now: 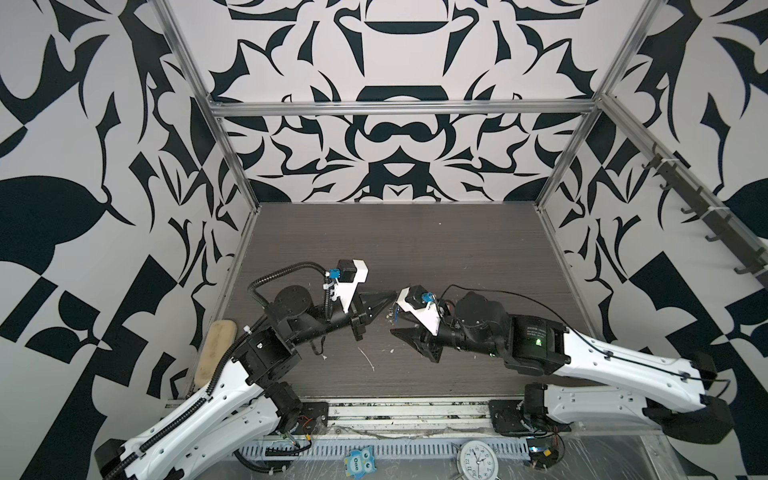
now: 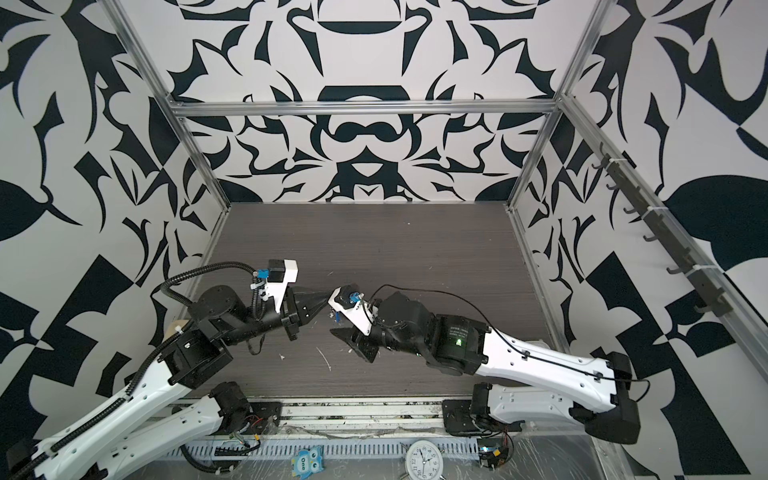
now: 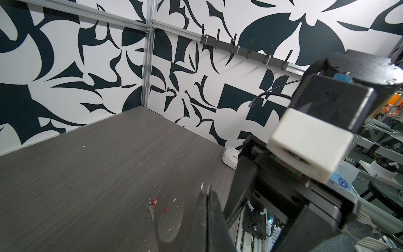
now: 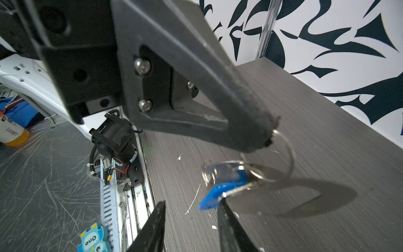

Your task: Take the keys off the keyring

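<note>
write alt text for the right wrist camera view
The left end effector, shut, pinches a thin silver wire keyring from which a blue plastic key tag hangs over the dark grey wood-grain table. The right end effector is open, one finger close to the tag.

Key [image 3: 151, 207] on the table [image 3: 87, 174]

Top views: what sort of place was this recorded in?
Most likely a lab robot test cell, not a home or shop. A dark tabletop is boxed in by an aluminium frame and black-and-white patterned walls, with a left arm and a right arm mounted on a rail at its near edge.
</note>
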Tool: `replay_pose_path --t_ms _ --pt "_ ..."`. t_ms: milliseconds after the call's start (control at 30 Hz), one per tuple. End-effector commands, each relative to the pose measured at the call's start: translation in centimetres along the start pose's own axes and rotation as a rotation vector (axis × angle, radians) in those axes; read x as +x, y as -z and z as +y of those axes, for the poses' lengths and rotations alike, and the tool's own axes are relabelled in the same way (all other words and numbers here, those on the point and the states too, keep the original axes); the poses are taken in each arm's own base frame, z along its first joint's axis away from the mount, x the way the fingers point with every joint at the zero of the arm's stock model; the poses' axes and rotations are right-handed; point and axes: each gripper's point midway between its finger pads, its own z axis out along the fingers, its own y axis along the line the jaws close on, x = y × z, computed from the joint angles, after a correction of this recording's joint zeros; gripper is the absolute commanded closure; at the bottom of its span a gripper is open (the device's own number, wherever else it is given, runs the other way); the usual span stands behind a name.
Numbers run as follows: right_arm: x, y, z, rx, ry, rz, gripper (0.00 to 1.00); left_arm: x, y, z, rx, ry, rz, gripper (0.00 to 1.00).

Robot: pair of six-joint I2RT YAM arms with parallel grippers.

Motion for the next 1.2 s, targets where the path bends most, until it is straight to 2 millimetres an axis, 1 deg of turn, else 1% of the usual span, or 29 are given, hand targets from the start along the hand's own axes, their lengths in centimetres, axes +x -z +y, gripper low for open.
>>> replay_pose_path --t_ms 0,267,467,700,867,1000,1100,1167 --pt "-2.0 0.7 -0.4 0.029 0.022 -0.077 0.58 -0.5 0.3 -0.7 0.03 -0.021 -0.026 1.0" --pt "-1.6 1.2 -0.4 0.025 0.036 -0.092 0.57 -0.3 0.8 -1.3 0.058 -0.043 -0.046 1.0" --pt "-1.7 1.9 -0.1 0.004 0.035 -0.166 0.57 -0.5 1.3 -1.6 0.07 -0.066 -0.083 1.0" --pt "-2.5 3.4 0.3 -0.026 0.024 -0.268 0.57 -0.9 2.1 -2.2 0.085 -0.103 -0.123 1.0" --pt "-3.5 4.6 -0.2 -0.007 -0.001 -0.327 0.54 -1.1 2.4 -2.4 0.089 -0.118 -0.137 1.0" --pt "-3.5 5.5 -0.5 0.014 0.03 -0.349 0.54 -1.2 2.6 -2.5 0.094 -0.14 -0.161 1.0" --pt "-3.4 5.9 -0.3 0.009 0.06 -0.348 0.54 -1.1 2.9 -2.8 0.113 -0.153 -0.175 1.0" --pt "-3.9 6.0 0.4 -0.03 0.067 -0.369 0.54 -0.8 2.9 -3.1 0.133 -0.163 -0.177 1.0"
